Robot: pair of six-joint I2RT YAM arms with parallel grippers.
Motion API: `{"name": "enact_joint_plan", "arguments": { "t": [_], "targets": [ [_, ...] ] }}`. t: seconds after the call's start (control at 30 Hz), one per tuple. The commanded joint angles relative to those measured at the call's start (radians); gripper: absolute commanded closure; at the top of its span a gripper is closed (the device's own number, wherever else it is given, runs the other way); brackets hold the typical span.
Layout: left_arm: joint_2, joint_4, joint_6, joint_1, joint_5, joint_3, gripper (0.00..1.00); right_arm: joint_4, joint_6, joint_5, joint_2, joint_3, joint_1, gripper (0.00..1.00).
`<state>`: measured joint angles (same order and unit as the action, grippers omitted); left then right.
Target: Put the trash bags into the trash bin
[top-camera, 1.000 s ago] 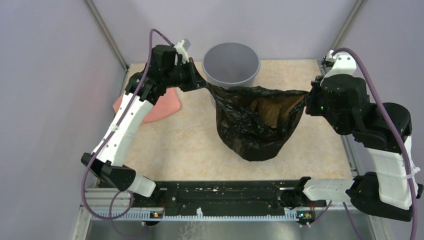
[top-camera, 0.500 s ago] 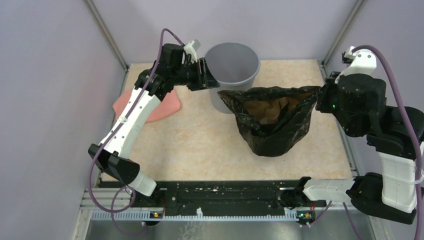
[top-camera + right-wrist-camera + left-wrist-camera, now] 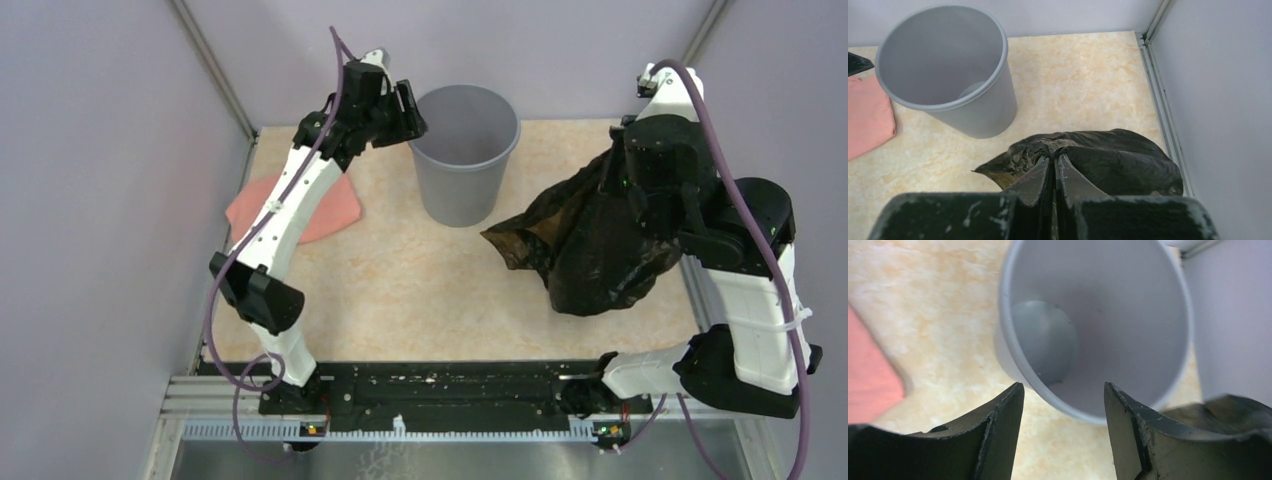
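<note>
Top view, w/ both wrist views. My right pincer [image 3: 622, 165] is raised at the right side of the table [image 3: 400, 290], its two fingers pressed together on a gathered fold of the trash bag [image 3: 592, 250]; in the right wrist view the fingertips [image 3: 1040, 167] meet w/ crinkled black film pinched between them. The bag hangs below that grip as a loose, glossy bundle, w/ a brownish translucent flap pointing left toward the trash bin [image 3: 455, 195]. Bag and bin are near each other but apart, and the bag is wholly outside the bin. I cannot tell whether the bag's lowest part touches the tabletop. The bin stands upright at the far centre of the table, mouth open upward. My left pincer [image 3: 412, 110] hovers just beside the bin's left rim, fingers spread apart and gripping nothing; in the left wrist view the bin's inner wall [image 3: 1128, 315] shows through the gap btwn. them. A salmon-pink cloth [image 3: 340, 212] lies flat on the table left of the bin, partly under my left arm.
</note>
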<state>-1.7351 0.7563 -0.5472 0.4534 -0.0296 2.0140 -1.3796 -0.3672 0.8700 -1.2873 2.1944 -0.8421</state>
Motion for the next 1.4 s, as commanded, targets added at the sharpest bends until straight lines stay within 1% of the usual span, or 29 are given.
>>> {"name": "enact_joint_plan", "arguments": {
  "t": [0.0,0.1,0.23,0.33,0.5,0.57,0.67,0.8,0.83,0.93,1.03,1.2,1.37],
  "targets": [
    [-0.096,0.045,0.076,-0.016,0.169,0.098,0.34,0.069,0.059,0.019,0.005,0.062,0.004,1.00],
    [-0.151,0.054,0.104,-0.028,0.162,0.150,0.34,0.091,0.086,0.016,0.004,0.077,0.005,1.00],
    [-0.216,0.037,0.137,-0.028,0.109,0.191,0.35,0.132,0.119,0.007,0.009,0.087,0.005,1.00],
    [-0.243,0.042,0.151,-0.028,0.094,0.210,0.39,0.175,0.151,-0.004,0.009,0.106,0.005,1.00],
    [-0.261,0.063,0.173,-0.028,0.099,0.209,0.53,0.347,0.249,-0.073,0.043,0.119,0.005,1.00],
    [-0.267,0.074,0.180,-0.028,0.093,0.209,0.60,0.433,0.286,-0.121,0.058,0.128,0.005,1.00],
    [-0.266,0.082,0.190,-0.027,0.074,0.209,0.74,0.563,0.332,-0.196,0.075,0.137,0.004,1.00],
    [-0.255,0.092,0.199,-0.027,0.036,0.225,0.88,0.752,0.359,-0.333,0.100,0.103,0.005,1.00],
    [-0.254,0.107,0.199,-0.028,0.002,0.239,0.92,0.805,0.358,-0.368,0.105,0.091,0.005,1.00],
    [-0.252,0.150,0.200,-0.027,-0.033,0.274,1.00,0.962,0.348,-0.471,0.114,0.067,0.004,1.00],
    [-0.228,0.176,0.201,-0.026,-0.054,0.268,1.00,1.085,0.331,-0.527,0.110,0.054,0.005,1.00],
    [-0.145,0.174,0.195,0.002,-0.089,0.180,1.00,1.242,0.281,-0.602,0.085,0.018,0.005,1.00],
    [-0.036,0.138,0.158,0.035,-0.118,0.033,1.00,1.304,0.199,-0.684,0.008,0.032,0.005,1.00]
  ]
}}
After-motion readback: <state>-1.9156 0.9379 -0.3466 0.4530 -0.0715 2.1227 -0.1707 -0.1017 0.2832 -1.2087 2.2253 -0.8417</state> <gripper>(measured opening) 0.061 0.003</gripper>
